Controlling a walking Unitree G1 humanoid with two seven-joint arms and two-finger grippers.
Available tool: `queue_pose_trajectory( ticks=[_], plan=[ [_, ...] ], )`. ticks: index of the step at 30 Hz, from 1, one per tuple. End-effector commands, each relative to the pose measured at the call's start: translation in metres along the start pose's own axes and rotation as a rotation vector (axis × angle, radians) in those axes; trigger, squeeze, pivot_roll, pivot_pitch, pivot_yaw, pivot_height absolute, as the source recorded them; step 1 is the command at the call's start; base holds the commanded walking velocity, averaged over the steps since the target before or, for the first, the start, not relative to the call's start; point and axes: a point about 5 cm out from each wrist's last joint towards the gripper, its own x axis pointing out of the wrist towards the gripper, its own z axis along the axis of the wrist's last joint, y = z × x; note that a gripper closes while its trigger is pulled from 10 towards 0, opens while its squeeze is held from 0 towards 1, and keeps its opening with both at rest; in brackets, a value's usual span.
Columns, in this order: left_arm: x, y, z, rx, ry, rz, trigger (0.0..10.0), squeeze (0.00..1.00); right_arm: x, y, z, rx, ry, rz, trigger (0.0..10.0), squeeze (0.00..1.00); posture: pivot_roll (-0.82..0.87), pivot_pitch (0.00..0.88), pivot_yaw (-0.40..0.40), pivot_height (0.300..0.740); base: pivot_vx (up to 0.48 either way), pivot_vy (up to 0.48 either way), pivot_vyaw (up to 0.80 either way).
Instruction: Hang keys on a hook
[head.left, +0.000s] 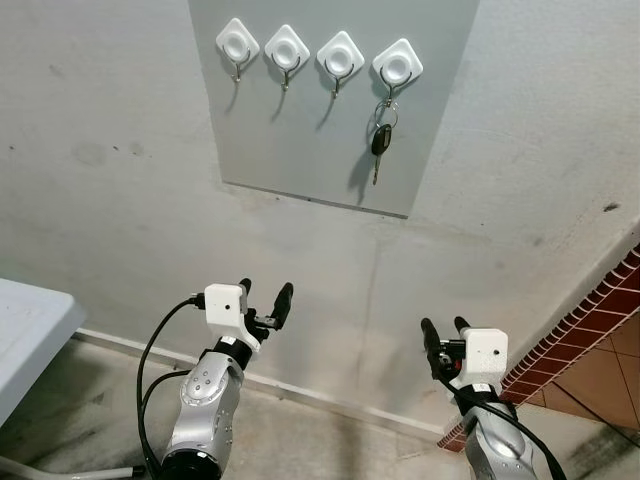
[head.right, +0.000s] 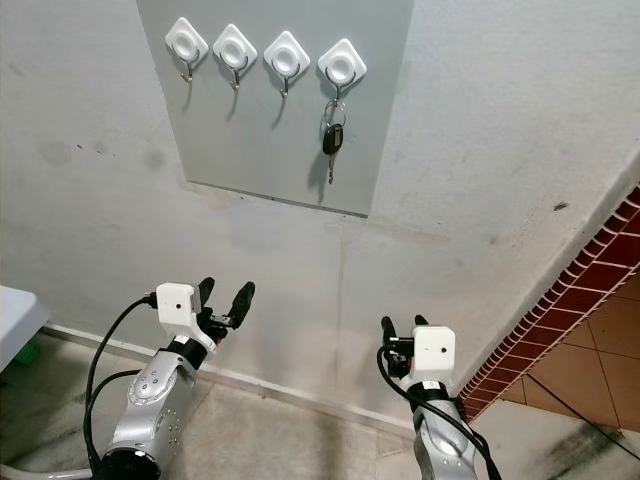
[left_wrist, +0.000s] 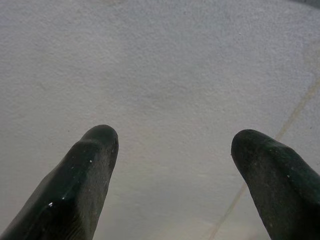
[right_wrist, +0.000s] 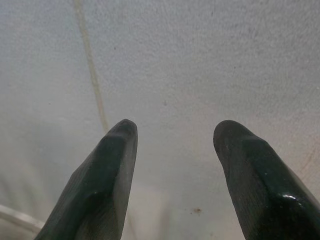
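A grey panel (head.left: 300, 140) on the wall carries several white hooks. A black-headed key (head.left: 380, 140) on a ring hangs from the rightmost hook (head.left: 397, 66). The other hooks, such as the leftmost hook (head.left: 237, 43), are bare. My left gripper (head.left: 265, 297) is raised low in front of the wall, well below the panel, open and holding nothing. My right gripper (head.left: 445, 329) is also low, below and right of the key, open and holding nothing. In the wrist views both pairs of black fingertips (left_wrist: 95, 150) (right_wrist: 120, 145) face plain wall.
A pale table corner (head.left: 30, 330) juts in at the left. A red brick wall edge (head.left: 600, 310) and tiled floor (head.left: 610, 380) lie to the right. Concrete floor (head.left: 300, 430) runs along the wall base.
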Motion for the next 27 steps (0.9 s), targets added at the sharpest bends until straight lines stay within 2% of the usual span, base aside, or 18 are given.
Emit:
queue_pose_trajectory(
  ticks=[1,9,27],
  plan=[
    [-0.0008,0.0014,-0.0018,0.006,0.008,0.006,10.0,0.0,0.0008,0.0005,0.0007,-0.014,-0.004,0.007,10.0,0.0,-0.04,0.0,-0.016,0.74,0.0,0.0,0.0],
    [0.0007,0.0011,-0.0012,0.011,0.004,0.006,10.0,0.0,0.0023,0.0005,0.0012,-0.054,-0.006,0.018,10.0,0.0,-0.04,0.0,-0.016,0.74,0.0,0.0,0.0],
    [0.0029,0.001,0.0022,0.001,-0.012,0.01,10.0,0.0,0.004,0.0005,0.0029,-0.063,-0.014,0.018,10.0,0.0,-0.03,0.0,-0.02,0.74,0.0,0.0,0.79]
  ],
)
